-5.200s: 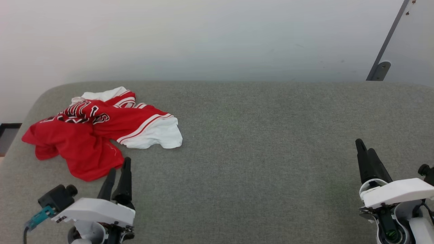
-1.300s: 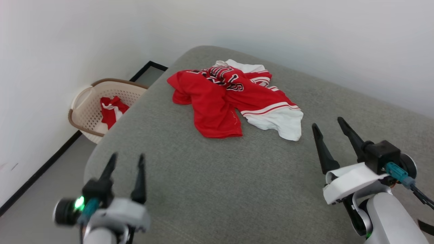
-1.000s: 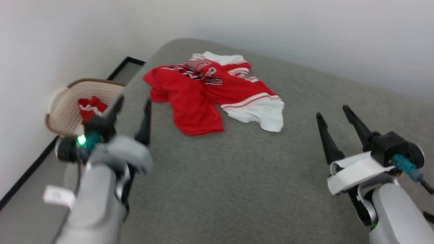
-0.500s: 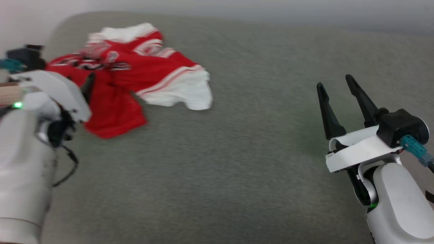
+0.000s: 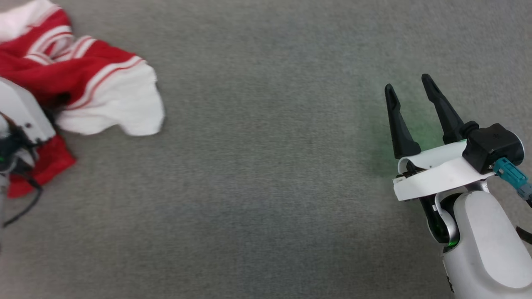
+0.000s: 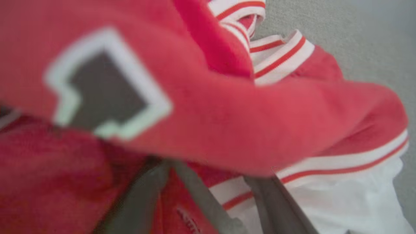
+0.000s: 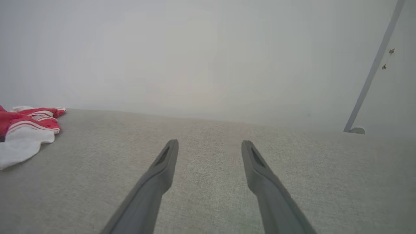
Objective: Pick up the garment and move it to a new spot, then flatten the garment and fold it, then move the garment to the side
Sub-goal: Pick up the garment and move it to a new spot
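Risk: left end effector [image 6: 213, 170] released, tips under a garment [image 6: 227, 123] fold; could pinch 2 layers, lifting it bunched; right end effector [image 5: 407, 82] released, empty.

A grey woven fabric surface [image 5: 257, 178] spread flat across the whole near ground, its texture even from left to right. A faint green glow [image 5: 409, 109] lay on it toward the right. At its far edge stood a plain pale wall [image 7: 195, 58], softly and evenly lit. At the far right a thin grey strut [image 7: 373, 78] slanted up along the wall from a small rounded foot [image 7: 356, 130]. Two small dark marks [image 7: 391, 51] sat just beside its upper part.
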{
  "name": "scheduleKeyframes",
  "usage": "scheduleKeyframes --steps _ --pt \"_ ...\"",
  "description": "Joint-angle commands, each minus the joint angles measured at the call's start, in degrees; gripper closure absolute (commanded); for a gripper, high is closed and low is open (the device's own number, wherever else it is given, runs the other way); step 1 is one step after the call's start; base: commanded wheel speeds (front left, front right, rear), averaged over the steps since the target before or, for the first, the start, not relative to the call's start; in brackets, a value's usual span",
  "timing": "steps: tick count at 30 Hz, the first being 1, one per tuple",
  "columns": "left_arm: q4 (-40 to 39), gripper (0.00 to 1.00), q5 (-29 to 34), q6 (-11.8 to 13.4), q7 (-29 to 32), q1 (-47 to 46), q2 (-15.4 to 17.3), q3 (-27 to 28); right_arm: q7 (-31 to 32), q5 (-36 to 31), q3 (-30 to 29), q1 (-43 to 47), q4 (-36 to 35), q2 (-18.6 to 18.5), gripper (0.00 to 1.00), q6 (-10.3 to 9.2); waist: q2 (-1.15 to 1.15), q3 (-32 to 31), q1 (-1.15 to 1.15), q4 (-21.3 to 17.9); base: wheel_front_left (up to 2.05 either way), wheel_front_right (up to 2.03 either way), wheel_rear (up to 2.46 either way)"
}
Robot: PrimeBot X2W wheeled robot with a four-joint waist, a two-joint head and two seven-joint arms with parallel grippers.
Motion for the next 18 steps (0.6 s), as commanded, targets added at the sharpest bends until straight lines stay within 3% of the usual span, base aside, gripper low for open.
scheduleKeyframes --steps 1,2,3,4,5,6,7,15,18 --pt "1.23 0.0 -0.63 -0.18 0.46 1.59 -1.77 -1.24 -0.07 -0.19 0.02 -0.43 -0.35 0.0 0.0 -0.08 0.0 3.9 0.0 -3.99 0.0 0.0 0.0" --pt "1.8 0.0 -0.88 -0.18 0.36 1.86 -1.91 -1.51 -0.07 -0.22 -0.06 -0.31 -0.44 -0.14 0.0 -0.08 0.0 3.89 0.0 -4.06 0.0 0.0 0.0" --pt "2.29 0.12 -1.23 -0.18 0.28 2.2 -2.14 -1.76 -0.07 -0.25 -0.13 -0.22 -0.47 -0.25 0.0 -0.08 0.0 3.87 0.0 -4.09 0.0 0.0 0.0" --pt "2.5 0.42 -1.51 -0.19 0.31 2.51 -2.48 -2.3 -0.07 -0.29 -0.23 -0.15 -0.42 -0.38 0.0 -0.08 0.0 3.7 0.0 -4.01 0.0 0.0 0.0" --pt "2.59 0.62 -1.96 -0.19 0.21 2.84 -2.84 -2.86 -0.07 -0.34 -0.35 -0.06 -0.32 -0.48 0.0 -0.08 0.0 3.54 0.0 -3.88 0.0 0.0 0.0" --pt "2.65 0.93 -2.28 -0.19 0.04 3.21 -3.17 -3.32 -0.07 -0.45 -0.43 -0.02 -0.25 -0.58 0.0 -0.08 0.0 3.3 0.0 -3.67 0.0 0.0 0.0" --pt "2.66 1.0 -2.64 -0.2 -0.31 3.5 -3.41 -3.72 -0.07 -0.58 -0.38 0.04 -0.22 -0.61 0.0 -0.08 0.0 3.0 0.0 -3.41 0.0 0.0 0.0" --pt "-2.38 1.0 -3.54 -0.41 -7.4 3.57 -2.44 -8.4 -0.07 -0.34 0.0 1.58 0.8 -0.75 0.0 -0.08 0.0 -2.19 0.0 -0.25 0.0 0.0 0.0" --pt "-6.57 1.0 -5.37 -0.34 -8.5 3.38 -0.46 -10.4 -0.07 -0.07 -0.08 2.14 1.29 -0.52 0.0 -0.08 0.0 -4.64 0.0 0.87 0.0 0.0 0.0"
